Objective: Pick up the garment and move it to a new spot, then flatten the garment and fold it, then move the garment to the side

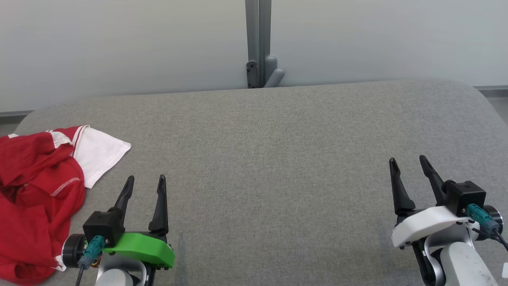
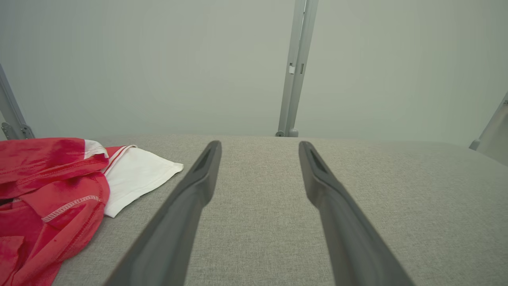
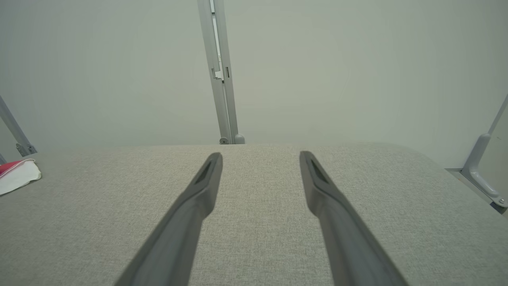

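Left gripper (image 1: 146, 177) and right gripper (image 1: 408, 159) parked at near edge, jaws spread wide, nothing held.
In the head view the left one is placed at 7 o'clock and the right at 5 o'clock, fingers pointed toward 12. The red-and-white garment (image 1: 35, 186) is found crumpled at 9 o'clock on the grey padded table (image 1: 278, 159), just beside the left gripper, untouched, and well apart from the right. No step is judged done: pick-up, relocation, flattening, folding and setting aside are all left.
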